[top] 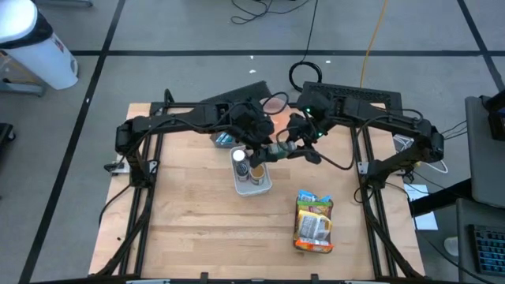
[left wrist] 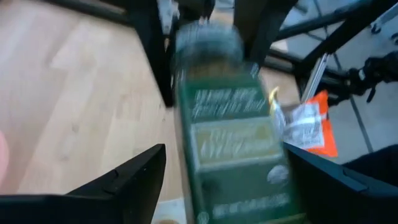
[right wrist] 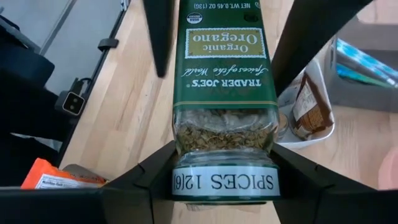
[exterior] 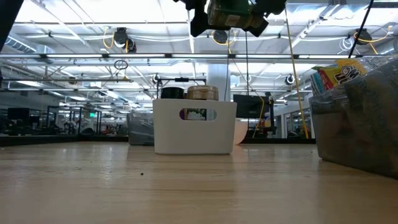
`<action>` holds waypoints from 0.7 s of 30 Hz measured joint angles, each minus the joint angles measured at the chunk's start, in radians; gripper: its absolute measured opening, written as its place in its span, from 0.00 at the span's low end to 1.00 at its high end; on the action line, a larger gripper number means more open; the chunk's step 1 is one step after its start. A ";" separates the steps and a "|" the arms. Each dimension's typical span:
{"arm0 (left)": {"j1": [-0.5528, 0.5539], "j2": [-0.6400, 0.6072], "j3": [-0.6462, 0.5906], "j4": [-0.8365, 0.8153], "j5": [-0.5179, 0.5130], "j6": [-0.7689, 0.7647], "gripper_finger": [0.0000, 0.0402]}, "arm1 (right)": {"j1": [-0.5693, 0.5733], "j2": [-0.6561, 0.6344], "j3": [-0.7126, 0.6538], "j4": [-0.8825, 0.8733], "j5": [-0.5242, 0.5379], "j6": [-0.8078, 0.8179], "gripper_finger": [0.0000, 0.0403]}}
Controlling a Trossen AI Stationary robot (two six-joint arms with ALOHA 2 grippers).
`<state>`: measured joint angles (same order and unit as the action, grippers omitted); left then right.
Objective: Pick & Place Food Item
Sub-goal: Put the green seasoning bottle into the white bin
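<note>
R gripper (right wrist: pixel 224 180) clamped on oregano jar (right wrist: pixel 225 93) above white bin (top: pixel 254 183); L gripper (left wrist: pixel 221 180) fingers spread.

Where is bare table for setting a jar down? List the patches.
Bare: the table, left side, between frame and white bin; the front strip left of the snack bag. Crowded: above the bin, where left gripper and right gripper meet at the oregano jar.

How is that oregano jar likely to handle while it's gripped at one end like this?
Probably rigid: the oregano jar looks like clear glass, so it could break if dropped. Likely light for its size, since only dried flakes show inside. The right end effector pinches just one end, so the long, smooth body may pivot or slip.
</note>
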<state>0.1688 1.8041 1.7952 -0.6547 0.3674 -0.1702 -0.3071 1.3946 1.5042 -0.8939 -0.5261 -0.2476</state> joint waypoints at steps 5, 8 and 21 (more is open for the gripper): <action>0.000 0.003 0.000 0.001 -0.001 0.027 0.71 | -0.007 -0.001 0.002 0.016 0.000 0.007 0.48; 0.001 0.003 0.000 0.003 -0.005 0.042 0.65 | -0.015 -0.001 0.002 0.017 -0.002 0.015 0.48; 0.005 0.002 0.000 0.018 -0.049 0.084 0.52 | -0.055 -0.010 0.002 0.021 -0.002 0.042 0.50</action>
<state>0.1735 1.8061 1.7950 -0.6369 0.3181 -0.0862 -0.3619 1.3847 1.5066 -0.8732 -0.5282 -0.2058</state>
